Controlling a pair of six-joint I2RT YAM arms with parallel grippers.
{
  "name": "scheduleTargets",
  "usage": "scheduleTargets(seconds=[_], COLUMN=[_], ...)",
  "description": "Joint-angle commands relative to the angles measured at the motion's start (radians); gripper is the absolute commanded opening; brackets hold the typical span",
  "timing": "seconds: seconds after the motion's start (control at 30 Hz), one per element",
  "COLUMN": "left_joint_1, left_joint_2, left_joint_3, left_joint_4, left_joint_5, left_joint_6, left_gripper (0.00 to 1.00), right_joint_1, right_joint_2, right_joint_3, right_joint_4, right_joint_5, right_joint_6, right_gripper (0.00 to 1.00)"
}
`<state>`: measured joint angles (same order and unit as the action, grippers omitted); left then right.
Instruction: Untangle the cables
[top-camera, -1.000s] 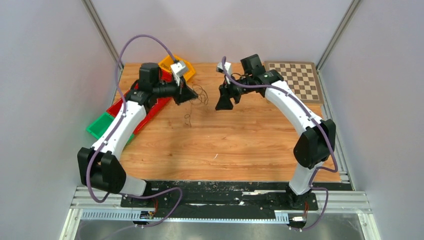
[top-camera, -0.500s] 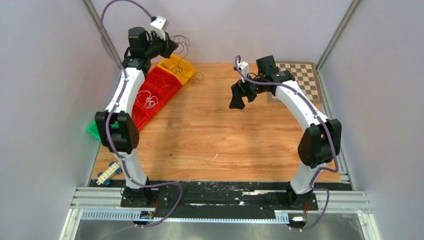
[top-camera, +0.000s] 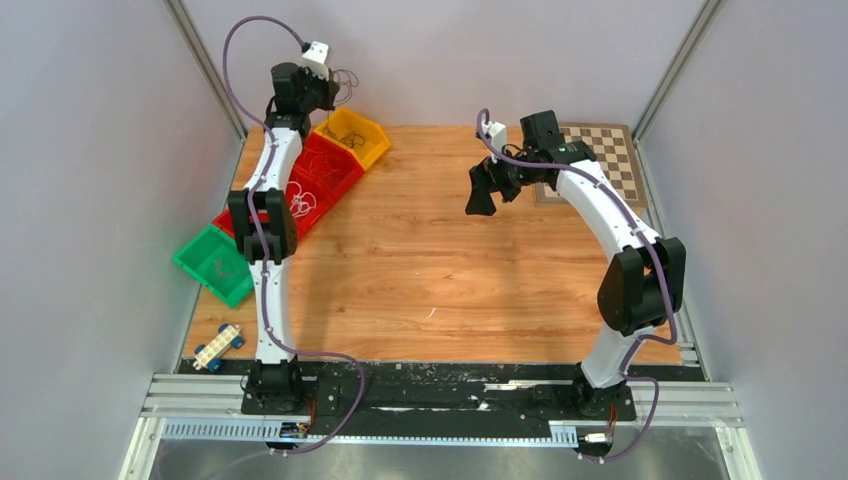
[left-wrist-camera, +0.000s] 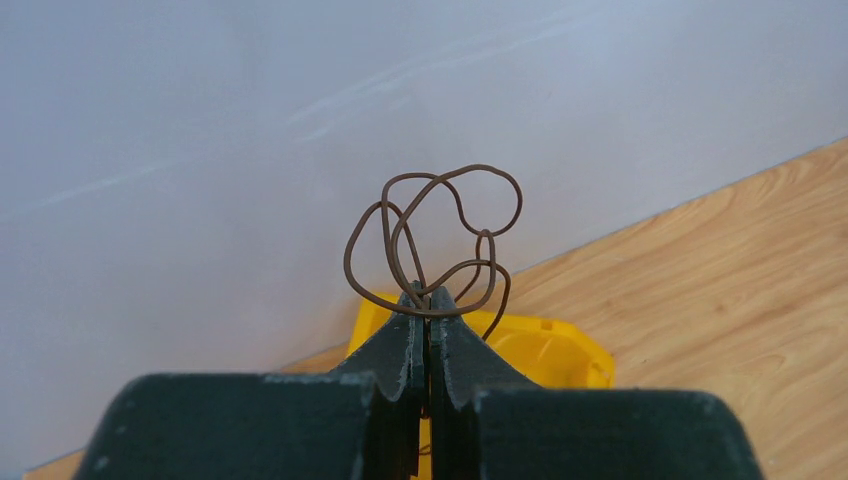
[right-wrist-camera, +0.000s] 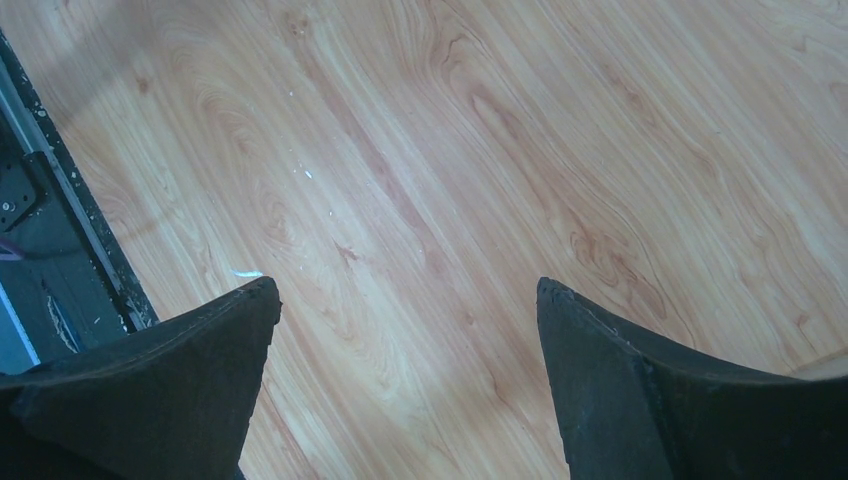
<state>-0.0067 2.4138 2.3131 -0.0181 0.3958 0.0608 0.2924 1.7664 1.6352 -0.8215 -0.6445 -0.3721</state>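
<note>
My left gripper (left-wrist-camera: 428, 295) is shut on a thin dark brown curly cable (left-wrist-camera: 430, 235), whose loops stick up past the fingertips. In the top view the left gripper (top-camera: 335, 92) is raised at the back left, above the yellow bin (top-camera: 365, 140), with the cable (top-camera: 348, 80) hanging from it. The yellow bin also shows under the fingers in the left wrist view (left-wrist-camera: 545, 350). Thin white cables (top-camera: 300, 203) lie in a red bin (top-camera: 283, 215). My right gripper (top-camera: 480, 200) is open and empty over bare wood (right-wrist-camera: 408, 290).
A second red bin (top-camera: 330, 165) sits between the yellow bin and the first red one. A green bin (top-camera: 200, 262) stands at the left edge. A checkerboard (top-camera: 600, 160) lies at the back right. A small toy block car (top-camera: 217, 347) is at the near left.
My left arm has swung from the middle of the table up to the back left, carrying the dark cable over the yellow bin. My right gripper has drawn back slightly to the right.
</note>
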Motion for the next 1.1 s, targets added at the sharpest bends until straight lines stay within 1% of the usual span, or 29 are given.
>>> scheduleTargets(seconds=[0.0, 0.13, 0.23, 0.27, 0.3, 0.33, 0.43, 0.47, 0.5, 0.53, 0.57, 0.6, 0.7, 0.73, 0.8, 0.87, 0.93, 1.07], left_joint_1=[0.0, 0.001, 0.001, 0.001, 0.001, 0.001, 0.001, 0.001, 0.001, 0.001, 0.001, 0.001, 0.001, 0.001, 0.001, 0.001, 0.001, 0.001], left_joint_2=[0.012, -0.014, -0.038, -0.054, -0.063, -0.081, -0.114, -0.132, -0.138, -0.153, -0.16, -0.177, -0.208, -0.226, -0.25, -0.266, -0.28, -0.337], left_joint_3=[0.014, -0.061, -0.094, -0.119, -0.131, -0.155, -0.184, -0.188, -0.19, -0.19, -0.19, -0.19, -0.185, -0.183, -0.167, -0.124, -0.074, -0.028], left_joint_4=[0.024, 0.023, -0.002, -0.001, 0.007, 0.009, 0.007, 0.003, -0.008, -0.014, -0.026, -0.03, -0.07, -0.083, -0.137, -0.23, -0.379, -0.584], left_joint_5=[-0.022, -0.018, -0.018, -0.024, -0.027, -0.031, -0.018, -0.01, -0.004, 0.004, 0.006, 0.008, 0.018, 0.026, 0.035, 0.036, 0.019, -0.005], left_joint_6=[0.076, 0.093, 0.107, 0.11, 0.117, 0.12, 0.141, 0.147, 0.149, 0.155, 0.156, 0.155, 0.162, 0.166, 0.17, 0.179, 0.18, 0.182], left_gripper=[0.0, 0.01, 0.09, 0.17, 0.22, 0.29, 0.38, 0.47, 0.53, 0.62, 0.66, 0.73, 0.81, 0.86, 0.93, 0.99, 1.0, 1.0], right_joint_1=[-0.01, -0.012, -0.013, -0.013, -0.012, -0.013, -0.012, -0.011, -0.011, -0.011, -0.009, -0.009, -0.004, -0.002, -0.001, 0.002, 0.002, -0.001], right_joint_2=[0.008, 0.033, 0.045, 0.047, 0.048, 0.048, 0.047, 0.047, 0.047, 0.045, 0.045, 0.045, 0.043, 0.042, 0.041, 0.038, 0.036, 0.034], right_joint_3=[0.027, 0.048, 0.062, 0.066, 0.067, 0.068, 0.066, 0.065, 0.064, 0.064, 0.063, 0.063, 0.063, 0.062, 0.06, 0.061, 0.076, 0.134], right_joint_4=[0.028, 0.028, 0.027, 0.028, 0.029, 0.028, 0.03, 0.031, 0.032, 0.033, 0.035, 0.036, 0.041, 0.043, 0.044, 0.05, 0.057, 0.071], right_joint_5=[-0.004, -0.007, -0.009, -0.009, -0.011, -0.012, -0.014, -0.015, -0.014, -0.014, -0.014, -0.013, -0.006, -0.005, -0.002, 0.005, 0.022, 0.064], right_joint_6=[-0.009, -0.005, -0.003, -0.003, -0.004, -0.004, -0.003, -0.001, -0.001, 0.0, 0.0, 0.0, 0.001, 0.001, 0.003, 0.007, 0.028, 0.055], right_gripper=[0.98, 0.98, 0.98, 0.98, 0.98, 0.98, 0.98, 0.98, 0.98, 0.98, 0.98, 0.98, 0.98, 0.98, 0.99, 0.99, 1.0, 1.0])
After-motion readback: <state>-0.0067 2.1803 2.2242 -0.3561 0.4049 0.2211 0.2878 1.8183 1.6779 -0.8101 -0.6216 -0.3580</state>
